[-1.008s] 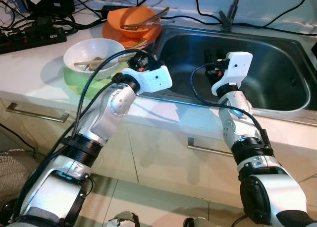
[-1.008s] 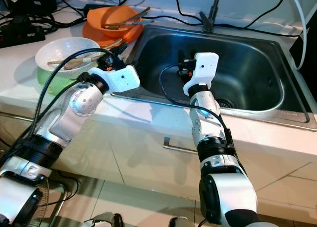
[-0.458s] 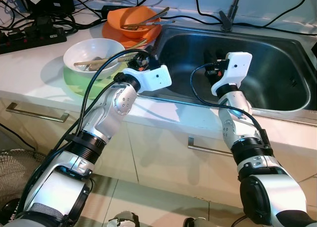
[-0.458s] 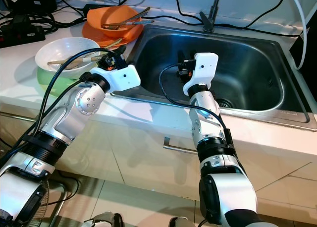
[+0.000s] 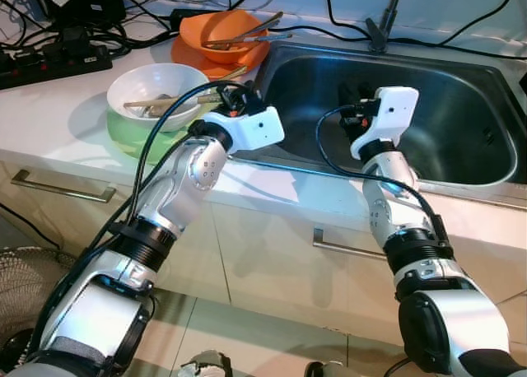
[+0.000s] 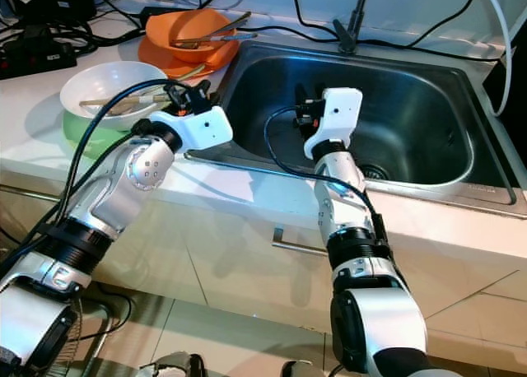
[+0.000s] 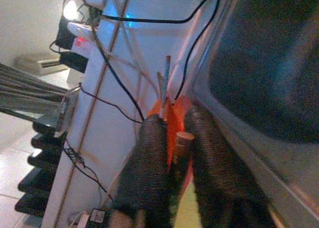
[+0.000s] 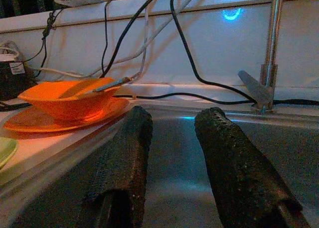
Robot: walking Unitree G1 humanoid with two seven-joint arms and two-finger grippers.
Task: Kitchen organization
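Two black fingers of the left gripper [image 7: 172,163] close on a wooden utensil handle [image 7: 180,144], which shows between them in the left wrist view. That gripper sits at the counter's edge, just right of the white bowl [image 5: 152,87] holding utensils, which rests on a green plate [image 5: 132,142]. Farther off stands the orange bowl [image 5: 221,33] on its plate. The right gripper [image 8: 172,153] hovers over the sink [image 5: 461,159], fingers parted and empty. To do this well, I judge the handle should be lifted slowly, gripped firmly, clear of the bowl's rim and cables.
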